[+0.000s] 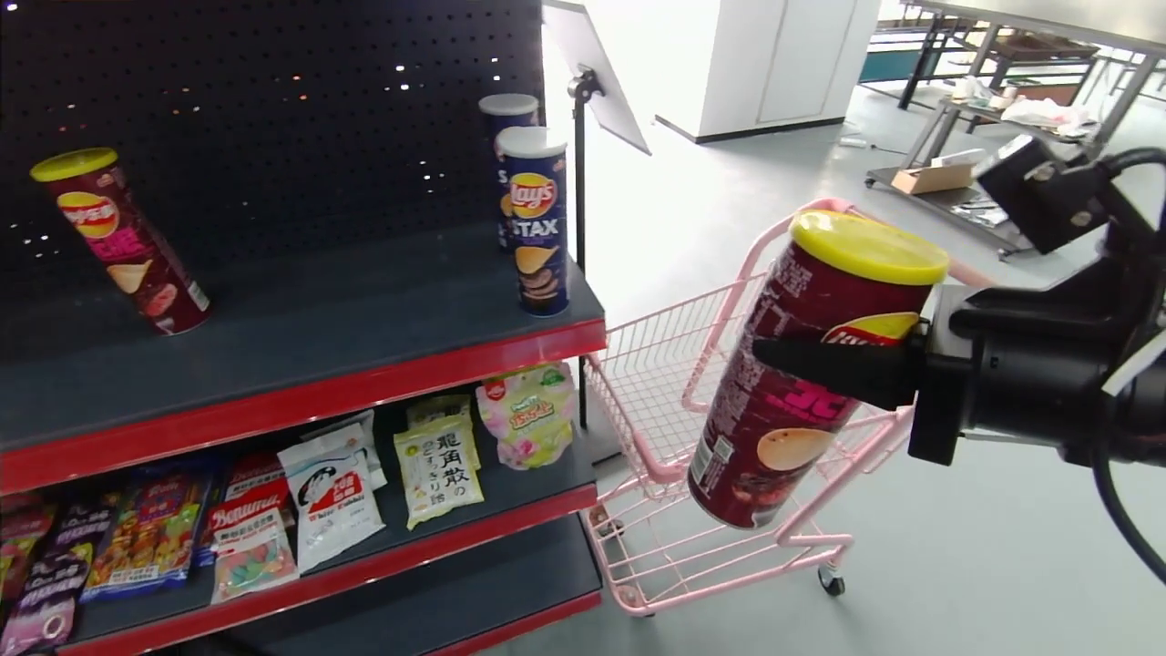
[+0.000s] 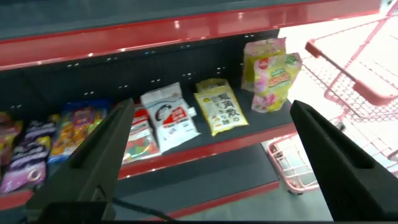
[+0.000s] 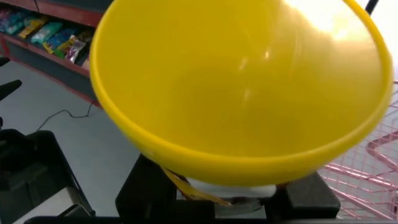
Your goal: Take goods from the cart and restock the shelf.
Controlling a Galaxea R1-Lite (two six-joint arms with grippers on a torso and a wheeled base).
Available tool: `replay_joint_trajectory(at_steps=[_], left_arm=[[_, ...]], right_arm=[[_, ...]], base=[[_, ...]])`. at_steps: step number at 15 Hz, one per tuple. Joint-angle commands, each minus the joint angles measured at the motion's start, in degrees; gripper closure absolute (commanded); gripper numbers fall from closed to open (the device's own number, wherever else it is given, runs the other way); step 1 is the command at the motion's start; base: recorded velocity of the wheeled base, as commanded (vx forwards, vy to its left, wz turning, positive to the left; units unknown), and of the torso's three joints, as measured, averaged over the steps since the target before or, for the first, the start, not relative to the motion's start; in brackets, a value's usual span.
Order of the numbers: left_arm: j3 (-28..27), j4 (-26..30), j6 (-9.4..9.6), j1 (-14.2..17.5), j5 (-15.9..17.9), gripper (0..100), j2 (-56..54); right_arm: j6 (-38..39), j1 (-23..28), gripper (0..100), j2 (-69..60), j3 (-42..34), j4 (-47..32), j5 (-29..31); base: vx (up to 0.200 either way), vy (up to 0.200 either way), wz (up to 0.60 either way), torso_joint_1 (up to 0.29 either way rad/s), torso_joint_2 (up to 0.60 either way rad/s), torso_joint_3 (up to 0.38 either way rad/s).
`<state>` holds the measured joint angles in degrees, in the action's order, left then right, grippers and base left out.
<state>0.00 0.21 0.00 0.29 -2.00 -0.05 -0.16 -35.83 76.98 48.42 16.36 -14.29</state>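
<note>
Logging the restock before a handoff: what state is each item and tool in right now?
maroon cylindrical chip can with yellow lid: lidded, tilted, held in the air
right tool: shut on that can
left tool: open, holding nothing
second maroon yellow-lidded can: lidded, standing on the dark top shelf
two blue white-lidded cans: lidded, upright at that shelf's right end
pink wire cart: standing beside the shelf

My right gripper clamps a maroon chip can, yellow lid up and body tilted, over the pink cart. Upper shelf: second maroon can at left, two blue cans at the right end. Snack bags lie on the shelf below.
</note>
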Motion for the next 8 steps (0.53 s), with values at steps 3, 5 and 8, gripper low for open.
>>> replay_joint_trajectory(at_steps=[3,5,8], left_arm=[[0.0,-0.12,0.0,0.06,-0.02,0,0.05],[0.0,-0.12,0.0,0.06,-0.02,0,0.05],[0.0,-0.03,0.0,0.06,-0.02,0,0.05]], right_arm=[[-0.02,0.06,100,0.18,0.01,0.25,-0.13],[-0.02,0.14,100,0.27,0.01,0.25,-0.13],[-0.11,0.23,100,0.27,-0.43,0.25,-0.21]], base=[[0.0,0.0,0.6,0.006,0.01,-0.002],[0.0,0.0,0.6,0.005,0.01,0.0],[0.0,0.0,0.2,-0.001,0.0,0.001]])
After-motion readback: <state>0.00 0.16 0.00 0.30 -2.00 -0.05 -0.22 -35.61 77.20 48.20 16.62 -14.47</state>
